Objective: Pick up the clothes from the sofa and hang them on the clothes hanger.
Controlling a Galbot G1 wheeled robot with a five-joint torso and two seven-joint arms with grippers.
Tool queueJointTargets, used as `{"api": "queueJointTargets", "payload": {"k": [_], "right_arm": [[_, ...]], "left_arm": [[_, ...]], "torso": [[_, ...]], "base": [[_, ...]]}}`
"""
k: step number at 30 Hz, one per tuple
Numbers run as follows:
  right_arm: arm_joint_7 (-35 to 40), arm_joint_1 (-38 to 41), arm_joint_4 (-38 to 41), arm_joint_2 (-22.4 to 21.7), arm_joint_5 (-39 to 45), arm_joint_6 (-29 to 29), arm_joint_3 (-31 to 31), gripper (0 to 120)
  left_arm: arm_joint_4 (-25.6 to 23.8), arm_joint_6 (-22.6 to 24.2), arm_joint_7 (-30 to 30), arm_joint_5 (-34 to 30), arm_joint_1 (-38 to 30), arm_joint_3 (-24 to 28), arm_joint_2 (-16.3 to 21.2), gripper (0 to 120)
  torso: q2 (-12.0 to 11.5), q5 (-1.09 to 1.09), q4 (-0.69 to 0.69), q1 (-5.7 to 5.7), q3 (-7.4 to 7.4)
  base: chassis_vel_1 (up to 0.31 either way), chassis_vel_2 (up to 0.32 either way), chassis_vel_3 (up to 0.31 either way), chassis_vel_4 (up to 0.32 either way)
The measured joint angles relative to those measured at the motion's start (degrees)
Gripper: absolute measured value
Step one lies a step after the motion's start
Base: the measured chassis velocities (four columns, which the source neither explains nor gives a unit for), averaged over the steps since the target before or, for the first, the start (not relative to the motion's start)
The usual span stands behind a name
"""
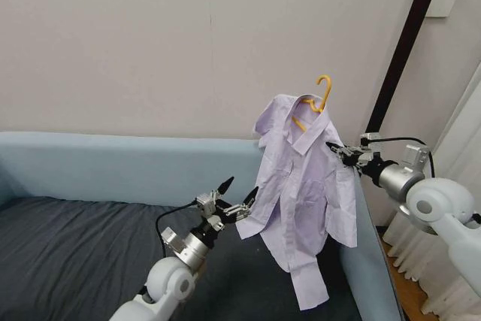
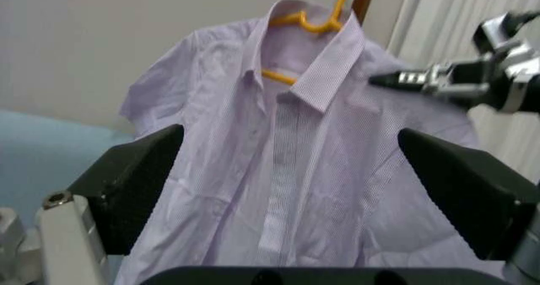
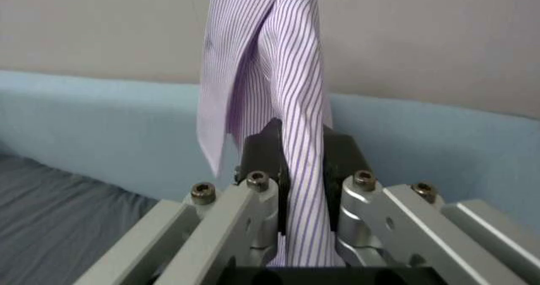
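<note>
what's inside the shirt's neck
A yellow hanger: its hook rises above the collar, and bits of its arms show in the open neck; fabric covers the rest. The right gripper pinches the shirt at the shoulder; the left gripper hangs open by the sleeve.

Plain pale wall [image 1: 150, 35] behind, white pleated curtain [image 1: 470, 125] at the right, strip of wooden floor [image 1: 406, 296] beneath it

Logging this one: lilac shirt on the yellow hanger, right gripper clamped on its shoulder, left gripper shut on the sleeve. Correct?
Not quite. The left gripper is open, not shut on the sleeve: the left wrist view shows its fingers spread wide, the shirt beyond them. The rest holds: the shirt is on the yellow hanger, the right gripper clamped on its shoulder.
</note>
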Motion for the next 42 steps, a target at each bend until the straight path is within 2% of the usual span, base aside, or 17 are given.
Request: {"api": "queueJointTargets", "payload": {"k": [2, 7, 12, 15, 18, 22, 24, 25, 29, 31, 34, 36, 37, 41, 42], "right_arm": [[3.6, 3.6, 1.2, -1.1, 4.5, -0.5, -4.0, 7], [8.2, 9.9, 3.8, -1.5, 10.1, -1.2, -8.0, 7], [10.8, 12.8, 6.6, -2.2, 13.2, -2.1, -9.3, 7], [12.4, 15.2, 8.5, -2.9, 15.6, -3.5, -10.1, 7], [12.9, 18.8, 9.3, -3.2, 17.6, -5.0, -11.2, 7], [12.9, 20.9, 9.4, -2.9, 18.6, -5.6, -11.5, 7], [12.9, 21.5, 9.6, -2.6, 18.7, -5.6, -11.5, 7], [12.9, 21.6, 9.8, -2.4, 18.7, -5.6, -11.5, 7], [12.5, 21.6, 10.0, -2.2, 18.5, -5.6, -11.5, 7], [12.0, 21.5, 10.0, -2.2, 18.2, -5.6, -11.3, 7], [11.6, 21.2, 10.0, -2.3, 18.0, -5.6, -11.1, 7], [11.1, 21.0, 10.0, -2.6, 17.7, -5.5, -10.6, 7], [11.1, 21.0, 10.0, -2.6, 17.7, -5.5, -10.6, 7], [9.7, 20.7, 10.0, -3.0, 17.2, -5.4, -10.0, 7], [9.3, 20.7, 10.0, -3.0, 17.0, -5.4, -9.9, 7]], "left_arm": [[0.8, 0.3, -2.0, 1.2, 0.4, 0.7, -1.4, 100], [2.7, 0.8, -4.1, 2.2, 0.3, 1.8, -3.8, 100], [4.4, 1.0, -4.9, 2.1, -0.3, 2.2, -4.8, 100], [5.7, 1.0, -5.0, 1.3, -1.0, 2.2, -5.0, 100], [7.1, 0.7, -4.5, -2.5, -2.4, 2.0, -5.1, 100], [9.0, 0.2, -0.2, -6.6, -3.4, 1.6, -5.3, 100], [10.4, -0.4, 4.7, -7.8, -3.9, 1.2, -5.4, 97], [12.2, -0.8, 9.3, -8.5, -4.4, 1.1, -5.5, 97], [15.8, -1.4, 14.9, -9.6, -5.8, 1.0, -6.0, 93], [17.9, -2.0, 16.2, -10.5, -7.0, 1.0, -6.8, 84], [19.0, -2.5, 16.3, -11.3, -7.8, 1.0, -7.3, 77], [20.3, -3.1, 16.9, -12.3, -8.7, 1.0, -7.6, 67], [20.3, -3.1, 16.9, -12.3, -8.7, 1.0, -7.6, 67], [22.8, -3.6, 19.5, -13.4, -10.4, 0.7, -7.6, 53], [23.7, -3.7, 20.2, -13.6, -11.0, 0.6, -7.5, 55]], "torso": [[0.0, 0.02, 0.00, 0.00, 0.00], [0.0, -0.01, 0.03, 0.00, 0.00], [0.0, 0.01, 0.01, 0.00, 0.00], [0.0, 0.01, 0.00, 0.00, 0.00], [0.0, 0.01, 0.02, 0.00, 0.00], [0.0, 0.00, 0.02, 0.00, 0.00], [0.0, 0.01, 0.02, 0.00, 0.00], [0.0, 0.01, 0.02, 0.00, 0.00], [0.0, 0.01, 0.02, 0.00, 0.01], [0.0, 0.01, 0.02, 0.00, 0.01], [0.0, 0.01, 0.01, 0.00, 0.01], [0.0, 0.01, 0.01, 0.00, 0.00], [0.0, 0.01, 0.01, 0.00, 0.00], [0.0, 0.01, 0.01, 0.00, 0.01], [0.0, 0.01, 0.01, 0.00, 0.01]], "base": [[0.000, 0.000, 0.000, 0.000], [0.000, 0.000, 0.000, 0.000], [0.000, 0.000, 0.000, 0.000], [0.000, 0.000, 0.000, 0.000], [0.000, 0.000, 0.000, 0.000], [0.000, 0.000, 0.000, 0.000], [0.000, 0.000, 0.000, 0.000], [0.000, 0.000, 0.000, 0.000], [0.000, 0.000, 0.000, 0.000], [0.000, 0.000, 0.000, 0.000], [0.000, 0.000, 0.000, 0.000], [0.000, 0.000, 0.000, 0.000], [0.000, 0.000, 0.000, 0.000], [0.000, 0.000, 0.000, 0.000], [0.000, 0.000, 0.000, 0.000]]}}
